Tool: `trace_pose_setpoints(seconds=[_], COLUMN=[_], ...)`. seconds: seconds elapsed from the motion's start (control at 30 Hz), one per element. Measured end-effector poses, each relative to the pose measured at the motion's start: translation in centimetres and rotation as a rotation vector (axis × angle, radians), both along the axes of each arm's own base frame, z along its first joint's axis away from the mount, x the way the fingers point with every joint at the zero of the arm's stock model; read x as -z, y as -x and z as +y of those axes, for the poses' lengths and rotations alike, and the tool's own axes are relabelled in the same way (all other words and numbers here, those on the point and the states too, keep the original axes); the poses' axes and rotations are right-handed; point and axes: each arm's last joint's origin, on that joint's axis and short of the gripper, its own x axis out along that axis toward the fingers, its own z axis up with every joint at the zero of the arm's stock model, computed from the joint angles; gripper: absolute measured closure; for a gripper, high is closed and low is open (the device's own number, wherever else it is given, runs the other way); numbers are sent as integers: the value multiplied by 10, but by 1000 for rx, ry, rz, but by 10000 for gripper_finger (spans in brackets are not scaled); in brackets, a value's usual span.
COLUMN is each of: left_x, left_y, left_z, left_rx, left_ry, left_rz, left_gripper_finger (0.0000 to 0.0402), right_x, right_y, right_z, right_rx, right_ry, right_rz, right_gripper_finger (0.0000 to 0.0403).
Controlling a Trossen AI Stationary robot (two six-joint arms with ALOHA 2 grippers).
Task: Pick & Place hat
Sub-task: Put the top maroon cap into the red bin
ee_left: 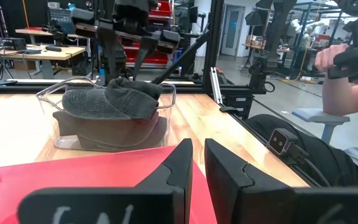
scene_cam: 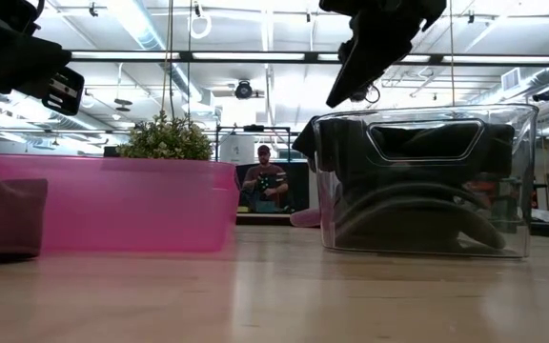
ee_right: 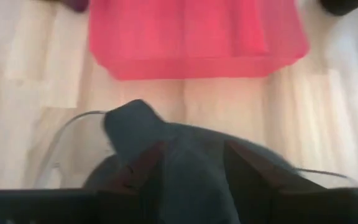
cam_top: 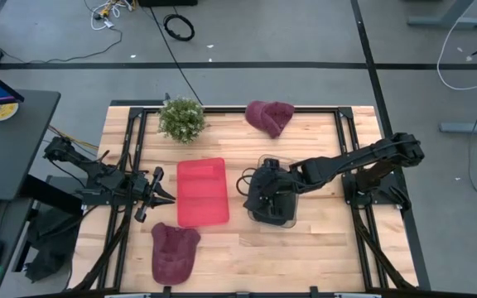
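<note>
A dark grey hat lies in a clear plastic bin right of the red tray, and part of it bulges over the bin's rim. My right gripper stands over the bin, part open above the hat's top. One maroon hat lies on the table near the front edge, and another lies at the far edge. My left gripper hovers shut at the tray's left edge, touching nothing. My right gripper holds nothing above the top of the dark grey hat, its two fingers parted, coming from above and pointing down. The gap between the fingers is empty. The hat rests in the bin and over its rim.
A small potted plant stands at the far edge, left of the far maroon hat. A person sits beyond the table's right side, and another shows far behind. Bare wood lies in front of the bin and the tray.
</note>
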Motion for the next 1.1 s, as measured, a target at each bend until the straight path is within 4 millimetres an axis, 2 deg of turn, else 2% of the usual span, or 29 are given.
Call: trace_pose_setpoints(seconds=[0.27, 0.57, 0.9, 1.1], left_x=[0, 0, 0, 0], left_y=[0, 0, 0, 0], left_z=[0, 0, 0, 0], left_rx=[0, 0, 0, 0], left_ry=[0, 0, 0, 0], left_rz=[0, 0, 0, 0], left_gripper_finger=[358, 358, 358, 358], right_x=[-1, -2, -2, -5], right_y=[0, 0, -3, -8], right_z=[-5, -5, -15, -26], right_rx=[29, -26, -249, -270], right_ry=[180, 223, 417, 464], right_rz=[-15, -3, 46, 28], right_gripper_finger=[239, 239, 239, 239])
